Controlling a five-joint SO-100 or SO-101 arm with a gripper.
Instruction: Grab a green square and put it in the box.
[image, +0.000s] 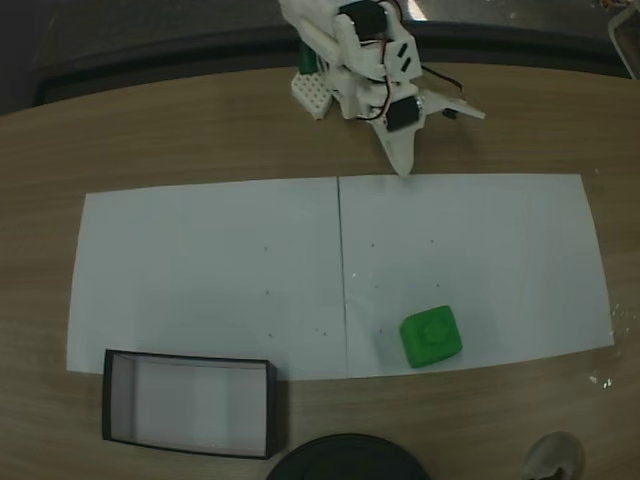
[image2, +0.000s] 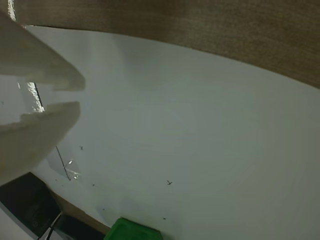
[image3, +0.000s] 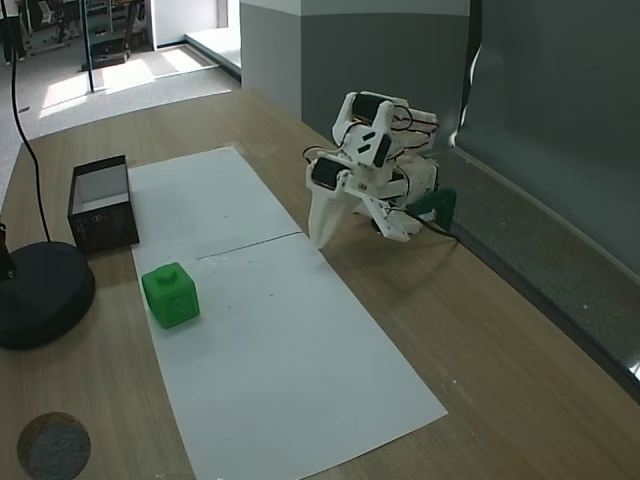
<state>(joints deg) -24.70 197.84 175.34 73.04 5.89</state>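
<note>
In a fixed view, the green square (image: 431, 337) is seen well below the nearly closed, empty end effector (image: 402, 166), toward the lower right of the frame.

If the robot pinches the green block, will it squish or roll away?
Probably neither. The green square looks like hard plastic with crisp faces, so it should stay stiff. It sits flat on the white paper, so it would likely slide rather than roll. Its rounded edges and shiny skin might make it a bit slippery for the gripper.
</note>
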